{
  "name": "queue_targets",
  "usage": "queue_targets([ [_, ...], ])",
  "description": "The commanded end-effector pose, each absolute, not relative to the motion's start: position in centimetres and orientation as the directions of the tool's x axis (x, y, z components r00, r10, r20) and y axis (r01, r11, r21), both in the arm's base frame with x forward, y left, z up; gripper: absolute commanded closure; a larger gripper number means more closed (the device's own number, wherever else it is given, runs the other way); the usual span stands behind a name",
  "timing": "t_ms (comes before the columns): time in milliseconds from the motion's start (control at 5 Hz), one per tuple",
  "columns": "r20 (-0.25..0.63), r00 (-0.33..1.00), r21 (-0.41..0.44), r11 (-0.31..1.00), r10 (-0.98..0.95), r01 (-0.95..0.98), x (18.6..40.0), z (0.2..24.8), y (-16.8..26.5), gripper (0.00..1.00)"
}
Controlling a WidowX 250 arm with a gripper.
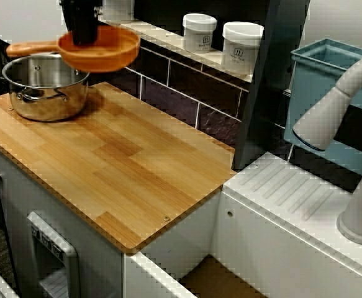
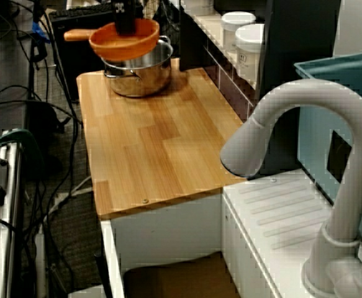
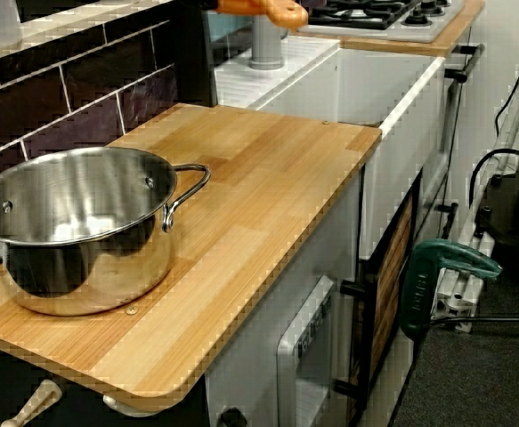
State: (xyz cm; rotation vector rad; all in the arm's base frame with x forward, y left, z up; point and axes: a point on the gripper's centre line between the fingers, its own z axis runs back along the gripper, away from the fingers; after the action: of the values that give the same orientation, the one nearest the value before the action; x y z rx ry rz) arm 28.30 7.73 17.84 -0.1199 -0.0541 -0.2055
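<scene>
Orange pan (image 1: 100, 49), shiny silver pot (image 1: 46, 88), light striped-wood desk (image 1: 118, 161), dark purple tiles (image 1: 181, 93), white jars (image 1: 243, 46), teal bin (image 1: 320, 93).

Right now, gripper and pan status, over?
Gripper shut on orange pan, fingertips hidden inside it. Pan aloft above steel pot, off its rim. Pot empty on wooden counter. White jars on ledge behind, well apart.

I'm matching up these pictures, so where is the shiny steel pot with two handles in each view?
High front view: shiny steel pot upper left, beneath the orange pan.
High end view: top centre, at the far end.
Low end view: lower left, large.
Shared landmark: the wooden countertop beneath it.
</scene>
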Motion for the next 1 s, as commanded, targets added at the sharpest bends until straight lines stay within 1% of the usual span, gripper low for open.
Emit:
queue_targets([
  [0, 0.119, 0.972, -0.100, 0.972, -0.201, 0.213, 28.9, 19.7, 8.9, 1.00],
  [200, 0.131, 0.972, -0.105, 0.972, -0.196, 0.210, 29.0, 20.6, 9.2, 1.00],
  [400, 0.134, 0.972, -0.108, 0.972, -0.195, 0.210, 29.2, 21.1, 9.4, 1.00],
  [800, 0.134, 0.972, -0.112, 0.971, -0.195, 0.210, 29.3, 21.2, 9.4, 1.00],
])
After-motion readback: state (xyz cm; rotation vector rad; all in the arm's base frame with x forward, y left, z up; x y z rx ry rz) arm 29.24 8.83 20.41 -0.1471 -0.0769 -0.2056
